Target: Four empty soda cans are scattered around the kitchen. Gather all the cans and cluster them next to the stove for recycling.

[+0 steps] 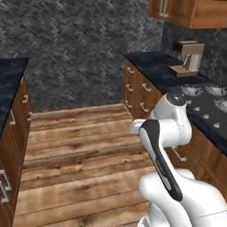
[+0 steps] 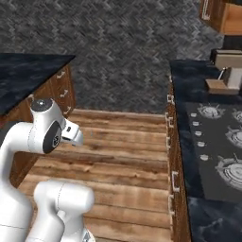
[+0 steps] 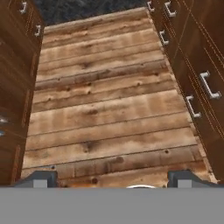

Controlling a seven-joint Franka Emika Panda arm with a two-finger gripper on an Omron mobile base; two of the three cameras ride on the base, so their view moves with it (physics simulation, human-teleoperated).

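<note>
The soda cans are out of view. The stove [image 1: 208,108] [image 2: 215,142], a flat black cooktop with round silver burners and small knobs, lies in the dark counter on the right. My arm is folded up over the aisle between the two cabinet runs. In the hand view my gripper [image 3: 112,178] looks down at bare wooden floor. Its two fingertips [image 3: 40,178] stand far apart at the bottom edge, open, with nothing between them.
A coffee machine [image 1: 188,57] [image 2: 228,70] stands on the right counter [image 1: 150,66] beyond the stove. A dark-topped island [image 1: 9,77] [image 2: 26,75] with wooden drawers runs along the left. Wooden floor [image 1: 80,142] stretches between them to a grey stone wall [image 1: 75,44].
</note>
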